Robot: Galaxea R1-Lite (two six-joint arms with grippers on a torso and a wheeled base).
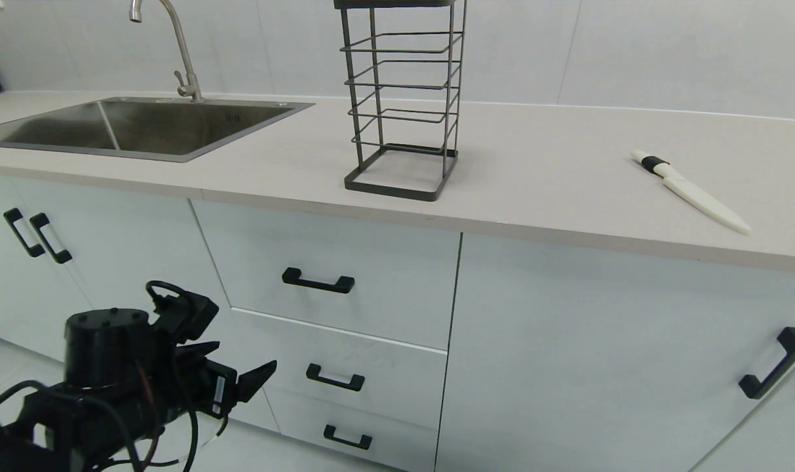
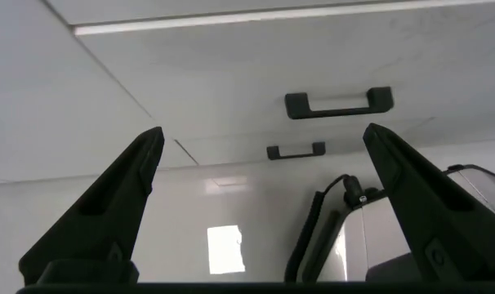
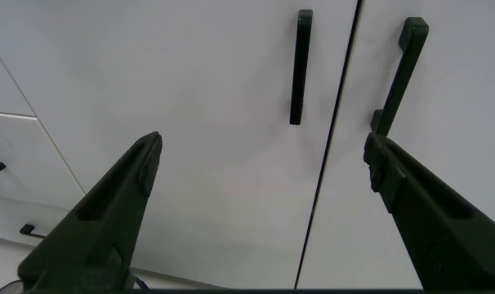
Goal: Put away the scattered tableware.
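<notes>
Head view | rack (image 1: pixel 402 111) top cut off | left end effector (image 2: pixel 264 132), right end effector (image 3: pixel 264 140) agape, empty

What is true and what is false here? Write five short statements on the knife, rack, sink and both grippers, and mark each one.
1. The knife lies on the counter, to the right of the rack. True.
2. The rack holds plates. False: its slots are bare.
3. The left gripper is shut on a spoon. False: it is open, holds nothing, and is low in front of the drawers.
4. The right gripper is open, facing the cabinet doors. True.
5. The sink is to the right of the rack. False: it is to the left.
</notes>
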